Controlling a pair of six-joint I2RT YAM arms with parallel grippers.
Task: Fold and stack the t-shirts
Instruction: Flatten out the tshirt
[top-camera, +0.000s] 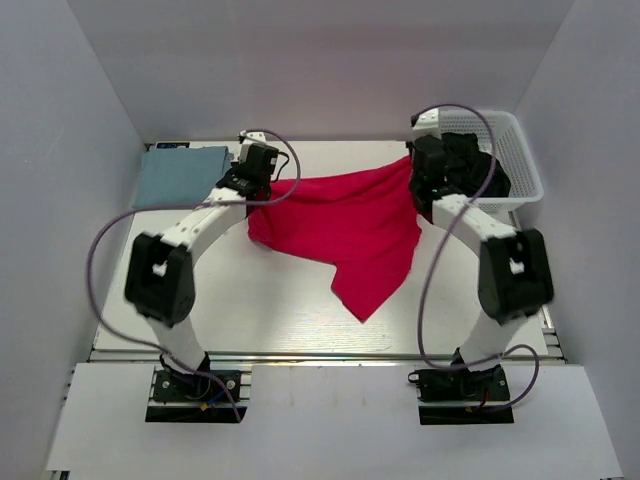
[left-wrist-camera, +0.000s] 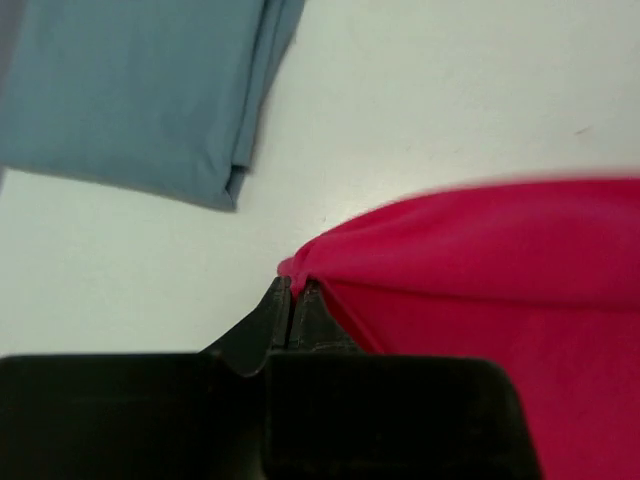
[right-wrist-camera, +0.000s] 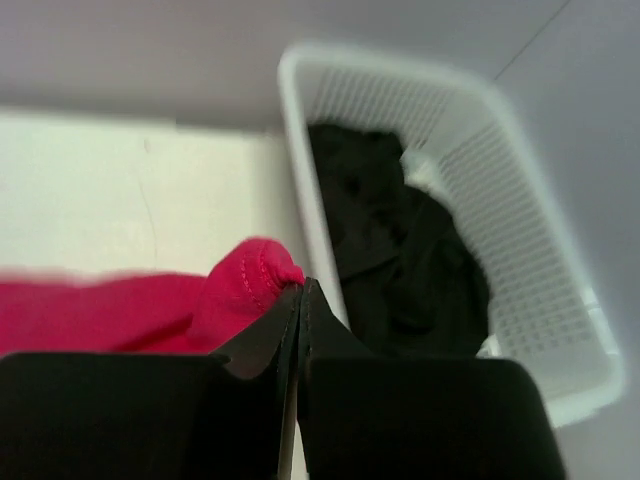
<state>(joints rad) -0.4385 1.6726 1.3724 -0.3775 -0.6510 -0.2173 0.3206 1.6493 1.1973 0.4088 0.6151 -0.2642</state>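
A: So, where's the red t-shirt (top-camera: 345, 225) sitting?
B: I'm holding it spread over the table (top-camera: 270, 310), left gripper (left-wrist-camera: 294, 292) and right gripper (right-wrist-camera: 300, 292) each clamping an upper corner. It's sagging, soft, light; corners are probably gripping best.

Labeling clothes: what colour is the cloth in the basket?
Cloth is black; right wrist view shows it best.

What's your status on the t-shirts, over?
Left claw shut on red t-shirt, right claw shut on its other end. Shirt stretched between them. Blue-grey t-shirt folded far left; basket of dark clothes beside right claw.
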